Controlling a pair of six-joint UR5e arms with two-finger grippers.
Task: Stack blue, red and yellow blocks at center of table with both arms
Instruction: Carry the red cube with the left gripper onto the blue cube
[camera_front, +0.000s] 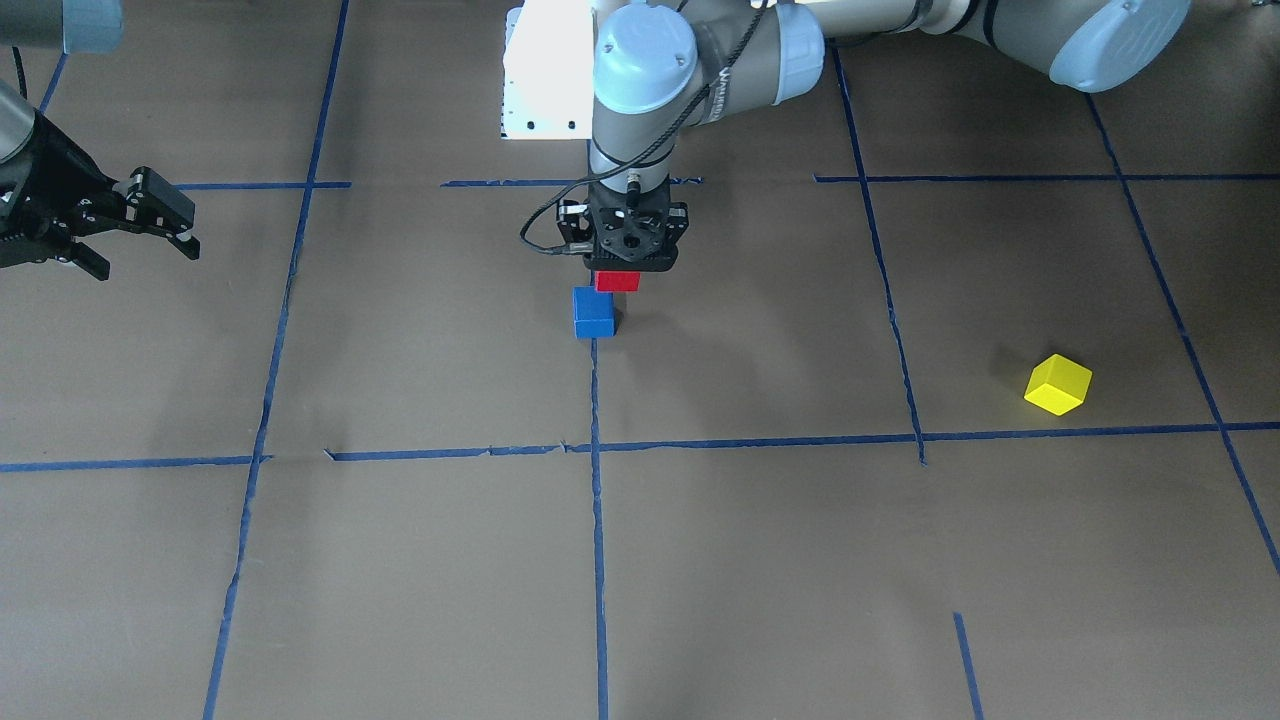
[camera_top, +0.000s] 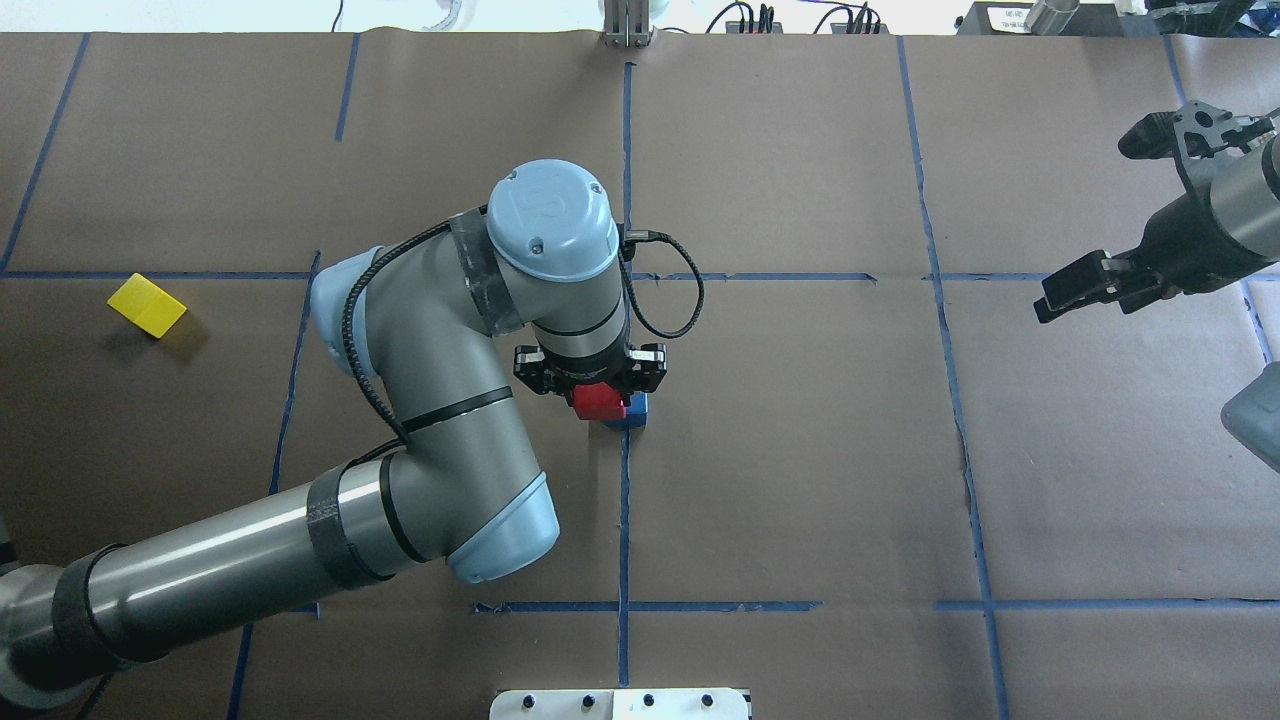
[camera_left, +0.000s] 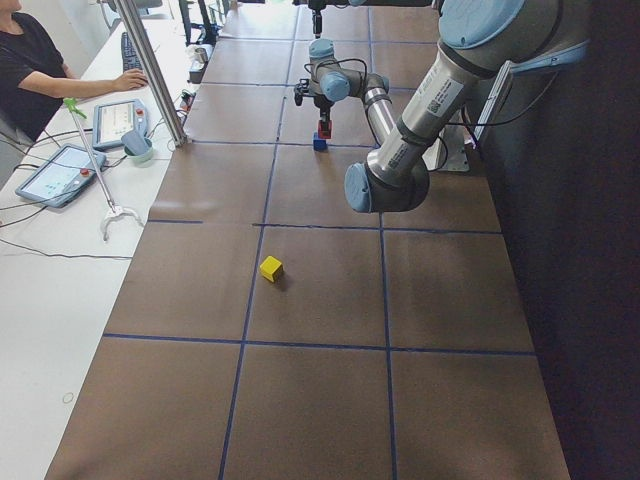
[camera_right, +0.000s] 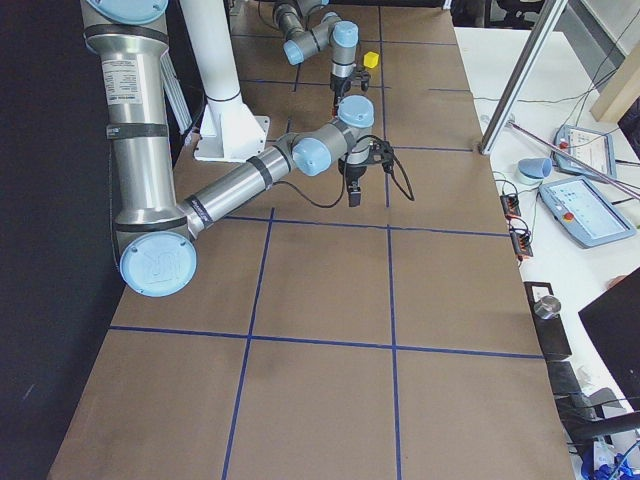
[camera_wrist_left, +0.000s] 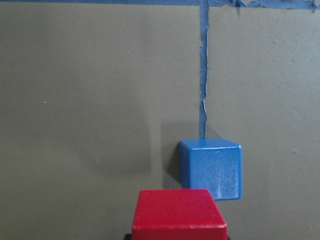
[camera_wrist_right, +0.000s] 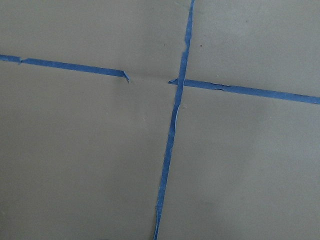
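Left gripper (camera_front: 617, 276): pointed straight down at the middle of the table, jaws closed onto the red block (camera_front: 617, 281), which showed under the gripper body in the front view and at the bottom edge of the left wrist view.

Red block: held above the table, beside and higher than the blue block (camera_front: 593, 312), set off toward the robot's left and not squarely over it. Contact between the two could not be judged.

Blue block: flat on the brown paper table cover (camera_front: 420, 560), on a blue tape line (camera_front: 597, 420) near the centre.

Left arm (camera_top: 440, 400): grey with pale blue joint caps, a black cable looped at the wrist. Lettering (camera_front: 726, 84) ran along the wrist link, too foreshortened to read.

Yellow block (camera_front: 1058, 384): alone on the robot's left part of the table, well apart from the other two, turned at an angle to the tape grid.

Right gripper (camera_front: 148, 262): raised at the robot's right edge of the table, fingers spread, holding nothing.
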